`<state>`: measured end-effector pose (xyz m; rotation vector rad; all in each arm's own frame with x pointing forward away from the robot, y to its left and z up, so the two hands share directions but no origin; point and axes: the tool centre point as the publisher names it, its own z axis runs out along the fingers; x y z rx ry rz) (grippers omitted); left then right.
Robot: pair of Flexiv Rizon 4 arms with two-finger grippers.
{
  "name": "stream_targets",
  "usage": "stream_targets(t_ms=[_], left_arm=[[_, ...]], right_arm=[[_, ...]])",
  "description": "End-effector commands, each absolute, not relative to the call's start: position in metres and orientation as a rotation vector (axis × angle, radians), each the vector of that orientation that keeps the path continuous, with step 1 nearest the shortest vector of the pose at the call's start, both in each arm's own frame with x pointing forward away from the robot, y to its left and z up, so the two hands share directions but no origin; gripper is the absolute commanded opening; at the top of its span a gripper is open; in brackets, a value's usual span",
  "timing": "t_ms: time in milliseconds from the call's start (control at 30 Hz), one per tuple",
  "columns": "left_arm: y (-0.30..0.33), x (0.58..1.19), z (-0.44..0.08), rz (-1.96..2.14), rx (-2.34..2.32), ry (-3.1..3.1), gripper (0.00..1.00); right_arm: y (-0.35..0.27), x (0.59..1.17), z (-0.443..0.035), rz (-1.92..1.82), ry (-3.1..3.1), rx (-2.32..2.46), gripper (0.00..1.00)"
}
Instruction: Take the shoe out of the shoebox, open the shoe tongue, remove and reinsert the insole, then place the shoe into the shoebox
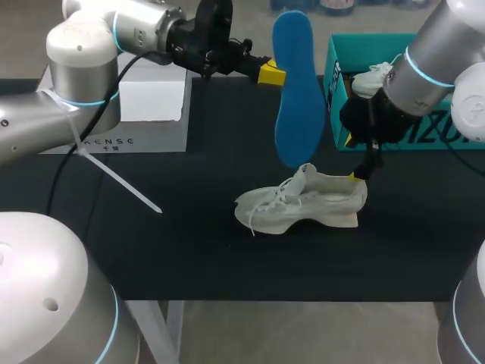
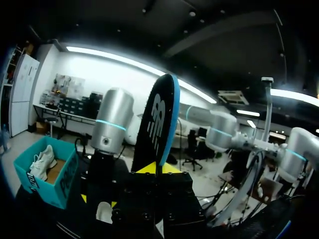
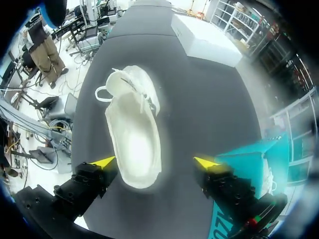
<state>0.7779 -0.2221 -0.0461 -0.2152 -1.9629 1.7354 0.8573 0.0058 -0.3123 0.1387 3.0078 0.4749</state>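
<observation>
The insole (image 1: pixel 294 91) is held aloft, pinched between the fingers of the left gripper (image 1: pixel 274 73), at 12 o'clock from the shoe (image 1: pixel 303 203) lying on the desk (image 1: pixel 189 243). The fingers of the right gripper (image 3: pixel 155 162) are spread wide over its heel. Removal is judged done; next, the insole must be lowered into the opening.

shoe (image 1: pixel 303 203) white, upright, near shoebox (image 1: pixel 424 140) | insole (image 1: pixel 294 91) blue — vertical, aloft | shoebox teal — 1 other shoe (image 1: pixel 371 78) inside

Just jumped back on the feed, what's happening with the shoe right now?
The left pincer grips the blue insole, holding it upright in the air, out of the white shoe. The shoe lies on the table near the teal shoebox. The right pincer hangs open over its heel.
</observation>
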Motion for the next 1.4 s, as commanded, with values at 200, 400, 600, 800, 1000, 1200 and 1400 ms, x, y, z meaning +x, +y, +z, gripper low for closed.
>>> stream_targets(t_ms=[200,400,600,800,1000,1200,1400], left_arm=[[-0.222,0.777,-0.046,1.739,-0.214,-1.963,0.0],[-0.222,0.777,-0.046,1.739,-0.214,-1.963,0.0],[-0.222,0.777,-0.046,1.739,-0.214,-1.963,0.0],[-0.222,0.777,-0.046,1.739,-0.214,-1.963,0.0],[-0.222,0.777,-0.046,1.739,-0.214,-1.963,0.0],[-0.222,0.777,-0.046,1.739,-0.214,-1.963,0.0],[-0.222,0.777,-0.046,1.739,-0.214,-1.963,0.0]], right_arm=[[0.022,0.864,-0.339,0.467,3.0,0.141,1.0],[0.023,0.868,-0.354,0.436,3.008,0.123,1.0],[0.025,0.871,-0.365,0.411,3.007,0.108,1.0],[0.028,0.875,-0.376,0.37,3.031,0.102,1.0],[0.029,0.874,-0.385,0.359,3.044,0.094,0.0],[0.03,0.872,-0.39,0.34,3.062,0.085,0.0],[0.031,0.869,-0.395,0.339,3.074,0.079,0.0]])
